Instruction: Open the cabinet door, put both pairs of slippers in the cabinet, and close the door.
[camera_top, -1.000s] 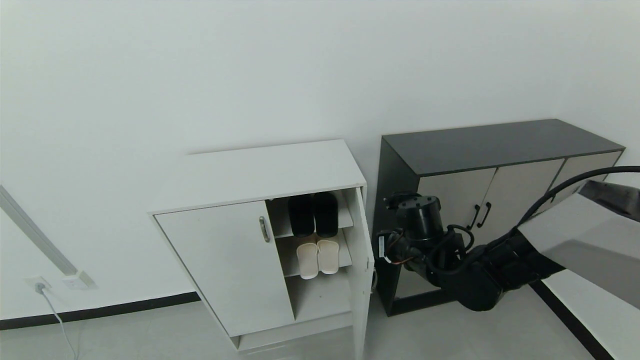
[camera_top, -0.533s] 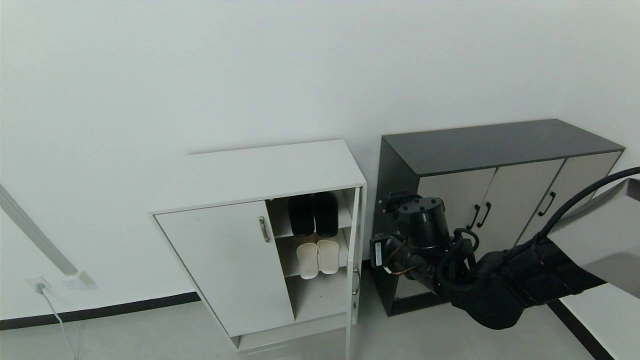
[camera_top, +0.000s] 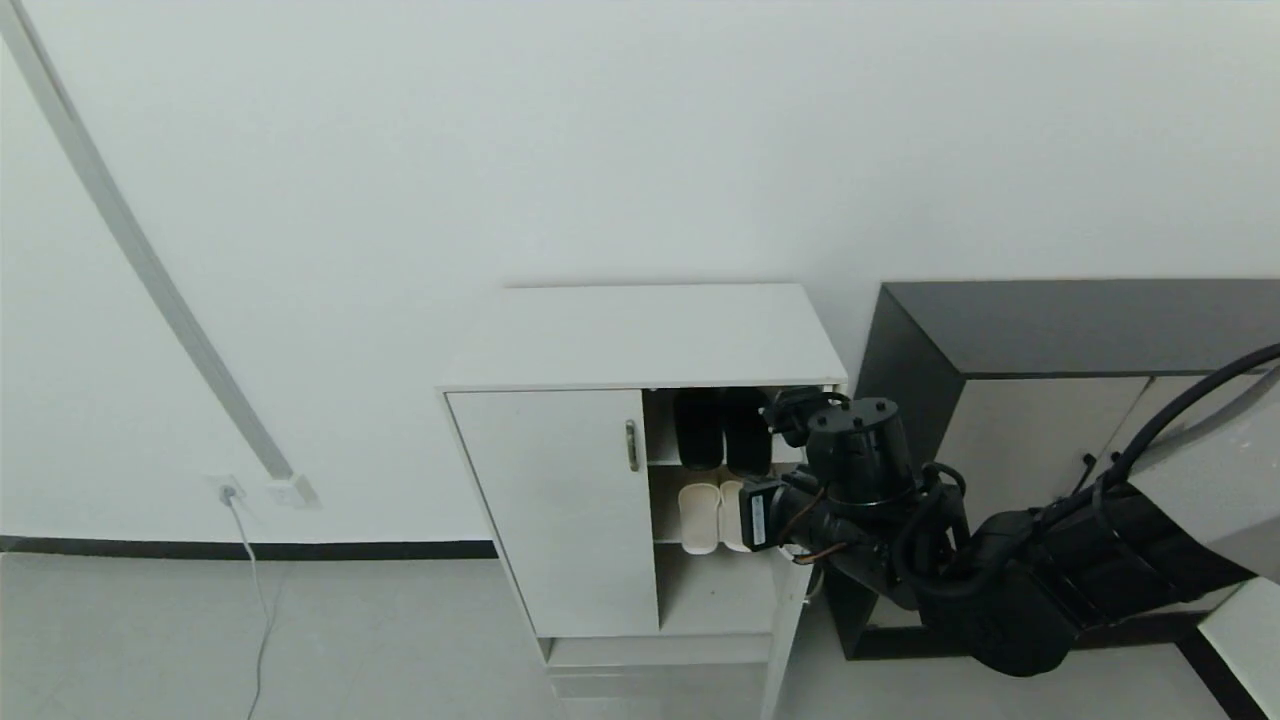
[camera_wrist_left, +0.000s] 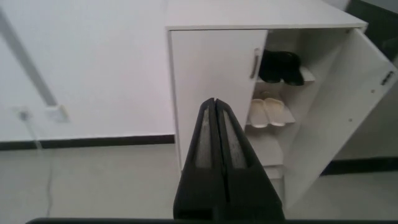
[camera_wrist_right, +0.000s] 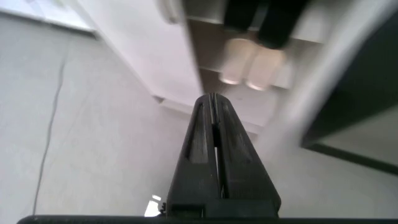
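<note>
**Both slipper pairs shelved, cabinet door open**

A white two-door wooden cabinet (camera_top: 640, 340) stands against the far wall. Its left door (camera_top: 550, 510) is closed and its right door (camera_top: 785, 640) is swung out toward the camera, seen almost edge-on in the head view and cut off at the bottom of the picture.

In the open right half, a pair of black slippers (camera_top: 720, 430) sits on the upper shelf. A pair of cream slippers (camera_top: 700, 518) rests on the shelf below, toes outward.

The black right arm (camera_top: 860, 470) hangs in front of that opening, hiding the right edge of both pairs and the cabinet's right side wall. From the right wrist, the right gripper (camera_wrist_right: 214, 102) has its jaws pressed together on nothing, and the shelves beyond it are too blurred to make out detail. The left gripper (camera_wrist_left: 215, 106) is likewise closed and empty, well back from the cabinet.

To the right stands a dark-topped sideboard (camera_top: 1060, 330), cut off by the frame. On the left wall, a grey conduit (camera_top: 140, 250) runs down to a wall socket (camera_top: 230, 490).
</note>
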